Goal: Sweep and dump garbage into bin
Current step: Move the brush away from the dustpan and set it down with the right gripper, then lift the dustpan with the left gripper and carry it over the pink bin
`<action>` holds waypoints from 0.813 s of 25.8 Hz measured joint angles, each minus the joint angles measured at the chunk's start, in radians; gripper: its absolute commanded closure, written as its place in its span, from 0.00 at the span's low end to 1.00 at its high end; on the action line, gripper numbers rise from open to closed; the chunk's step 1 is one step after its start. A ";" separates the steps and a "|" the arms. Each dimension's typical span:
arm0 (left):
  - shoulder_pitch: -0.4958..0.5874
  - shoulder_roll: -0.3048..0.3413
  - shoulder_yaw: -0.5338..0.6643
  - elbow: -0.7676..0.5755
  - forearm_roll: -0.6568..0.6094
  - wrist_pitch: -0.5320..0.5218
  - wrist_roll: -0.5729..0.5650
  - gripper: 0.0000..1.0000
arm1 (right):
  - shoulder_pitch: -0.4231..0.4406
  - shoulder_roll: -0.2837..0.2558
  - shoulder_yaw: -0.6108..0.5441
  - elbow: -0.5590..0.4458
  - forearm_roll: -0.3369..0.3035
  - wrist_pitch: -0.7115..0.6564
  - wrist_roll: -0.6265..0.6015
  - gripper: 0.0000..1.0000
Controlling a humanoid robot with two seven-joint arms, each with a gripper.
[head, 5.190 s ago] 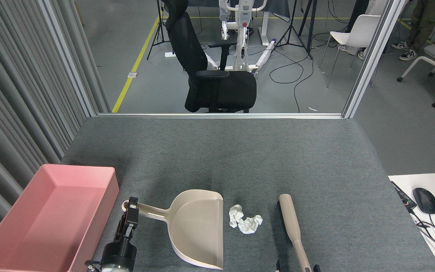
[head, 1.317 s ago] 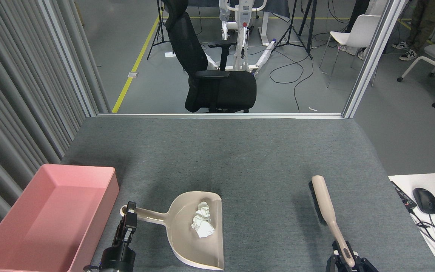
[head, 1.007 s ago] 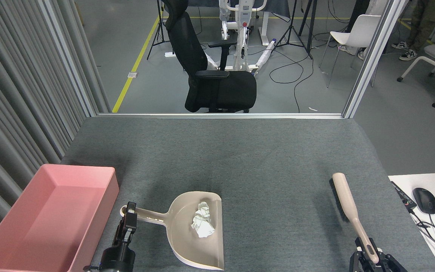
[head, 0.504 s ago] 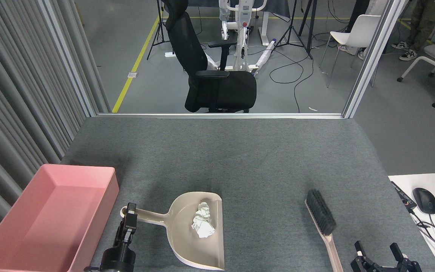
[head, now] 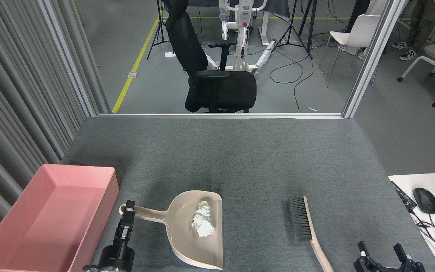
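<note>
Garbage [head: 203,224]: in the dustpan [head: 198,249]
Left gripper [head: 128,215]: clamped on dustpan handle
Right gripper [head: 381,252]: fingers spread, holding nothing
Brush [head: 305,226]: on table

garbage [head: 203,224] in dustpan [head: 196,236] | brush [head: 308,230] on table | bin [head: 100,200] left

Grey table [head: 240,158] open beyond dustpan [head: 198,234] and brush [head: 304,226]; between them, a bare lane. Bin [head: 100,181] blocks the left edge.

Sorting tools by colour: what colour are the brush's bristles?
Dark grey to black bristles; only the head view shows them.
</note>
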 measured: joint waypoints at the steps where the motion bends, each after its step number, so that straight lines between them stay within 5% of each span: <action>1: -0.002 0.001 0.000 -0.002 0.019 0.000 -0.004 0.80 | 0.000 0.000 0.000 0.000 0.000 0.000 0.000 0.01; 21: 0.017 0.010 0.001 -0.130 0.210 0.098 -0.083 0.78 | 0.009 0.000 -0.001 -0.006 0.001 0.002 0.002 0.01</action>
